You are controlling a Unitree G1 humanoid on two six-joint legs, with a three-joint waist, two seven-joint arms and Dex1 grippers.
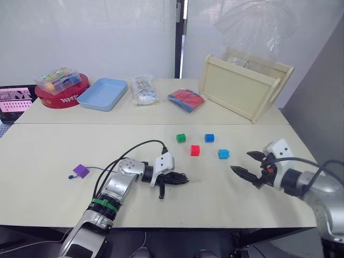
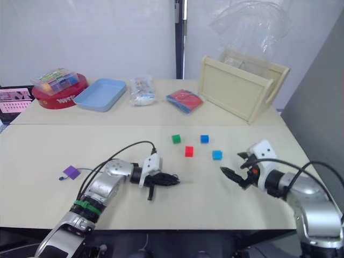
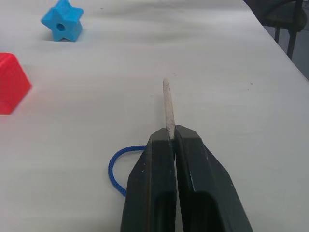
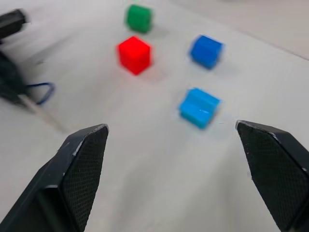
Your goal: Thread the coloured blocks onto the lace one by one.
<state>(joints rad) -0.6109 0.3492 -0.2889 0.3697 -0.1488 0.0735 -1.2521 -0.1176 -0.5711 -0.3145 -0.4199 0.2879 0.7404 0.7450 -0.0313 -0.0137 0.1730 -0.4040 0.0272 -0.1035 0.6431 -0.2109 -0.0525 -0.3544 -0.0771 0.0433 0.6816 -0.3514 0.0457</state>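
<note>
Lace [image 3: 168, 107] tip, pale and stiff, stuck out from between the fingers of the left gripper [image 1: 181, 180], which were pressed together on it just behind the tip; a small loop of the dark blue string curled on the table [image 1: 48, 156] beside the fingers. That gripper lay low over the tabletop near the front edge, pointing toward the robot's right. From it the thin string ran back to the robot's left, to the purple block [image 1: 81, 171], which lay on the table well apart from the others.

Across from it, the right gripper [image 1: 246, 164] hovered above the table with its two fingers spread wide and nothing between them, facing the left gripper. Just beyond it lay the light blue block [image 1: 223, 154]. Near that one were the red block [image 1: 195, 150], the dark blue block [image 1: 209, 138] and the green block [image 1: 181, 138], all loose and apart from one another.

Along the far side of the table stood a wooden box open at the top, a light blue dish [image 1: 102, 94] and a red-and-blue packet [image 1: 186, 100].
</note>
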